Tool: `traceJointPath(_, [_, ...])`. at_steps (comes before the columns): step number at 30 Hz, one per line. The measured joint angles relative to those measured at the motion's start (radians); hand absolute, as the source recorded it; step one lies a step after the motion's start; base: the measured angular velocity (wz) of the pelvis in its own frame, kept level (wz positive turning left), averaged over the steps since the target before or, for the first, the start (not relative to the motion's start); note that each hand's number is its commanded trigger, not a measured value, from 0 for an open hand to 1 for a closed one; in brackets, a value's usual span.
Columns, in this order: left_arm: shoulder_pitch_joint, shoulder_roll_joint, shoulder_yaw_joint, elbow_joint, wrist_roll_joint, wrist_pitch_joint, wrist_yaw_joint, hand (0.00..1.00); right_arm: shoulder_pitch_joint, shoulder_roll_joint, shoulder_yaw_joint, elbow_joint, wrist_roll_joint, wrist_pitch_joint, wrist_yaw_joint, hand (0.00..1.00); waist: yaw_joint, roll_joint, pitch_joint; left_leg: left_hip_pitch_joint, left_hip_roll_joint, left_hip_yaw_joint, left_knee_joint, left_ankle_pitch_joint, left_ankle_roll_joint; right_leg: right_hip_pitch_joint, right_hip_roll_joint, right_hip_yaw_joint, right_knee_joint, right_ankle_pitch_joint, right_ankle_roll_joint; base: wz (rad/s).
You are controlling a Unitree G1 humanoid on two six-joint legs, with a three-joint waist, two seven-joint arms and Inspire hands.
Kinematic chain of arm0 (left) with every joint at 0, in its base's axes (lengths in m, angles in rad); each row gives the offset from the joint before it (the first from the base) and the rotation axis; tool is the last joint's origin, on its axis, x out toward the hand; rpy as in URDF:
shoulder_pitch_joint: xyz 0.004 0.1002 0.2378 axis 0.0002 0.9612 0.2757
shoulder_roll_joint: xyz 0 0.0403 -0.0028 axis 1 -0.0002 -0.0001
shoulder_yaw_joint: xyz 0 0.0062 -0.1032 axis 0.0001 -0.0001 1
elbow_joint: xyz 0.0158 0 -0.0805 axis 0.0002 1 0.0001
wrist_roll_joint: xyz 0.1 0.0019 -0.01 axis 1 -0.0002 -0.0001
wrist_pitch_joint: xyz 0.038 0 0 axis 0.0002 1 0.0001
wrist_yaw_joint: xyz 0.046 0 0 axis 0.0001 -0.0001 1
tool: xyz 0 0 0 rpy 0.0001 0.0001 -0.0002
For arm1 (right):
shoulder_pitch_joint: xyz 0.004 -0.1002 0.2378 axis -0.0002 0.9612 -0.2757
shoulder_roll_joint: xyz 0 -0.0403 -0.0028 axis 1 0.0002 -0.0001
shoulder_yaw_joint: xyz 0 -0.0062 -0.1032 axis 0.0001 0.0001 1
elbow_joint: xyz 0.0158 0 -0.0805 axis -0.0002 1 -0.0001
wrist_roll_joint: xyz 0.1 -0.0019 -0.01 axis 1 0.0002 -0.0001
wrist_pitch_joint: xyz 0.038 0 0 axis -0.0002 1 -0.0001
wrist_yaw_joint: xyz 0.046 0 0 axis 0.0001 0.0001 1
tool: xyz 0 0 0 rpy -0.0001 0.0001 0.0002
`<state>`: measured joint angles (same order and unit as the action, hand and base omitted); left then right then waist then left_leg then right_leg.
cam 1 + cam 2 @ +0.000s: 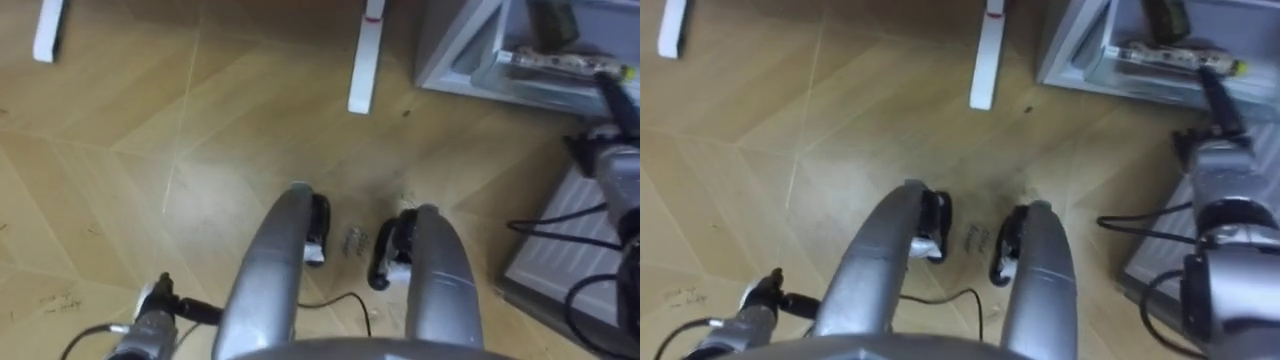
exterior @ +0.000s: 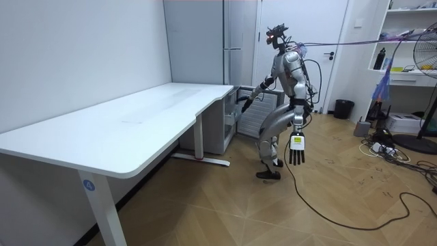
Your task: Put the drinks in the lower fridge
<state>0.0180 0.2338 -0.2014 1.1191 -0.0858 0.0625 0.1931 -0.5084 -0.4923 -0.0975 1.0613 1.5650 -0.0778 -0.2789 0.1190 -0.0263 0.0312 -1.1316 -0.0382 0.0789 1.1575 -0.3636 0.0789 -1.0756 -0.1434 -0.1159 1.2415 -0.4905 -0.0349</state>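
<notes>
Robot stands on wood floor (image 1: pixel 120 150) at the end of the white desk (image 2: pixel 136 123), knees bent, upper body leaning toward the lower fridge (image 1: pixel 1070 45), which is open. In eye views the fridge sits upper right; two white desk feet (image 1: pixel 363 60) lie across the top. R. arm is stretched out to the fridge; right hand (image 1: pixel 1218 95) shows as a dark shape at the front edge of a shelf, touching or just beside a long patterned pack (image 1: pixel 1155 55) that lies flat there. Fingers of that hand are too dark and blurred to read: cannot tell whether they are spread, curled or gripping anything. A dark container (image 1: pixel 1162 18) stands further in, above the pack, partly cut off by the frame edge. Cannot confirm either item as a drink. Below the r. forearm is a pale ribbed panel (image 1: pixel 560 230), prob. the inner face of the open door, cables draped over it. Left hand (image 2: pixel 297 150) hangs at the robot's side, well apart from the fridge, fingers straight and pointing at the floor, nothing in them. Small black bin (image 2: pixel 343 108) stands by the far wall, well behind the robot.
</notes>
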Motion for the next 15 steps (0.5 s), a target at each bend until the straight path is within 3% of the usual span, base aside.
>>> traceJointPath(4, [0.017, 0.008, 0.000, -0.028, -0.004, -0.012, 0.000, 0.00, -0.024, -0.016, 0.009, -0.034, 0.000, 0.001, -0.001, 0.00, -0.003, -0.007, 0.0024, -0.044, -0.006, -0.003, 0.064, -0.018, 0.002, -0.038, -0.022, -0.003, 0.068, -0.028, -0.003, 0.11])
traceJointPath(6, [0.020, 0.014, 0.000, -0.039, -0.023, -0.020, 0.000, 0.00, -0.039, -0.017, 0.009, -0.032, -0.009, 0.001, -0.015, 0.00, -0.011, -0.018, 0.0093, -0.066, -0.007, -0.003, 0.091, -0.022, 0.005, -0.059, -0.031, -0.001, 0.099, -0.038, -0.002, 0.07])
traceJointPath(11, [0.023, 0.017, -0.009, -0.037, -0.042, -0.038, -0.006, 0.00, -0.051, -0.026, 0.013, -0.033, -0.046, 0.001, -0.022, 0.00, -0.010, -0.018, 0.0095, -0.097, -0.008, 0.004, 0.136, -0.035, 0.018, -0.088, -0.031, 0.009, 0.140, -0.046, 0.007, 0.01])
traceJointPath(15, [0.059, 0.027, 0.002, -0.039, -0.040, -0.058, -0.010, 0.00, -0.061, -0.038, 0.018, -0.044, -0.059, -0.009, -0.052, 0.00, -0.003, -0.020, 0.0101, -0.103, -0.012, 0.011, 0.150, -0.039, 0.025, -0.096, -0.041, 0.018, 0.158, -0.050, 0.015, 0.00])
